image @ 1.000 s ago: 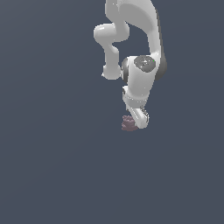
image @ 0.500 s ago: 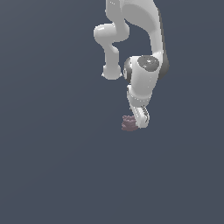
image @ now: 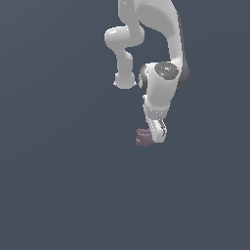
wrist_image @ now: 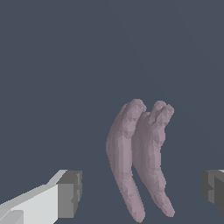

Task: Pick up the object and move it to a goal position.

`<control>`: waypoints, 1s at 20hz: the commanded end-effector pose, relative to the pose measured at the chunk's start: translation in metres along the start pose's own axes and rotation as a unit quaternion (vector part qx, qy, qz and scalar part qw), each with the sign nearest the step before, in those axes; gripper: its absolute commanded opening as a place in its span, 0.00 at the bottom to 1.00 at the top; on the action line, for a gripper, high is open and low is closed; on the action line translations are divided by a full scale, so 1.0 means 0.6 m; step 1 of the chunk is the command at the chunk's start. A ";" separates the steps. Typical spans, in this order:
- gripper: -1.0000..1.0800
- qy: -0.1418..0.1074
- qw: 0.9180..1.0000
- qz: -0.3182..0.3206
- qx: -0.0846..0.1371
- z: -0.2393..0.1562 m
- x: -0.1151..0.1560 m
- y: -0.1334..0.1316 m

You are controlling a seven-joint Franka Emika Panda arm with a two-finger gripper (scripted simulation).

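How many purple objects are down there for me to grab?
1. The single mauve object lies on the dark floor between the open gripper fingers; in the exterior view it sits at the gripper's tip. The arm may hide others.

End effector point(wrist_image: 140, 190) spread wide, and the object point(wrist_image: 139, 155) sits in the gap between the dark pads point(wrist_image: 70, 192), a clear strip of room on each side. In the exterior view the object point(image: 143, 137) lies just beside the end effector point(image: 155, 133). Around them the surface point(image: 58, 185) shows only flat grey, nothing standing in the path.
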State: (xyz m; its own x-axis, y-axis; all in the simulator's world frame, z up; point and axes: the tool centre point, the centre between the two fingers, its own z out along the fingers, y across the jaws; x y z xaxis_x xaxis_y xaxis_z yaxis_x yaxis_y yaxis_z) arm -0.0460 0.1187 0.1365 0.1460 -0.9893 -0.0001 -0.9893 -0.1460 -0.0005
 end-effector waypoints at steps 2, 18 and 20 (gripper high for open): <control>0.96 0.000 1.000 0.000 0.000 0.012 0.000 0.001; 0.00 0.000 1.000 0.002 0.000 0.082 0.000 0.001; 0.00 0.000 1.000 0.002 0.000 0.082 0.000 0.001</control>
State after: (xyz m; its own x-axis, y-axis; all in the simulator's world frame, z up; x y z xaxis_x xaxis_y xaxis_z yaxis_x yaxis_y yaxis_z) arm -0.0463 0.1186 0.0882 0.1416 -0.9899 0.0001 -0.9899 -0.1416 -0.0005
